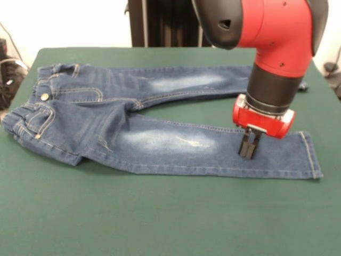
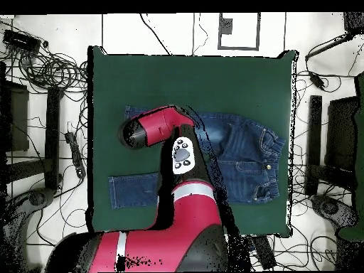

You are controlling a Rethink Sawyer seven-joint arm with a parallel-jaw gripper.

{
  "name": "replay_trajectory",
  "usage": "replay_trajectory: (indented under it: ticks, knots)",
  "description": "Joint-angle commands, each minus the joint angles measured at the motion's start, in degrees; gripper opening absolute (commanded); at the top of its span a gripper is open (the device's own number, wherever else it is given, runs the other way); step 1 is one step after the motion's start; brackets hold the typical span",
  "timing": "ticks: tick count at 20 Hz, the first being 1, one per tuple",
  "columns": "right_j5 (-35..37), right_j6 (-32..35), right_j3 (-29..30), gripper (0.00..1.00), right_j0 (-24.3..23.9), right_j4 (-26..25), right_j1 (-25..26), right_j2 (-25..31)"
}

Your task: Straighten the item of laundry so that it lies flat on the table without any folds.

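Note:
The small blue denim jeans [image 1: 160, 141] lie spread on the dark green table [image 1: 160, 218], waistband at the left, both legs running right. The legs look mostly flat, with some bunching at the crotch and waistband. My gripper [image 1: 249, 149] hangs from the red wrist over the near leg, close to its hem. Its fingers stand together, shut, with the tips at the denim; I cannot tell if cloth is pinched. In the overhead view the jeans [image 2: 245, 160] have the waistband at the right, and the arm [image 2: 153, 128] hides the gripper and part of both legs.
The waistband lies close to the table's left edge [image 1: 10, 128] in the front view. The far leg's hem reaches near the right edge behind the arm. Cables and stands [image 2: 43, 71] ring the table on the floor.

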Motion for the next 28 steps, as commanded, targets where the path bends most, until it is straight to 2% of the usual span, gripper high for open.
replay_trajectory:
  ticks: [1, 7, 15, 28]
  knots:
    - [-2.8, -0.3, 3.5, 0.00, 3.0, -1.1, 5.4, 3.0]
    - [-2.2, 7.2, 4.4, 0.00, 6.3, 2.6, 5.2, 0.6]
    - [-5.5, 16.8, 7.9, 0.00, 10.3, 10.0, 4.5, -1.6]
    - [-5.1, 18.4, 11.8, 0.00, 16.6, 20.3, 2.4, -7.8]
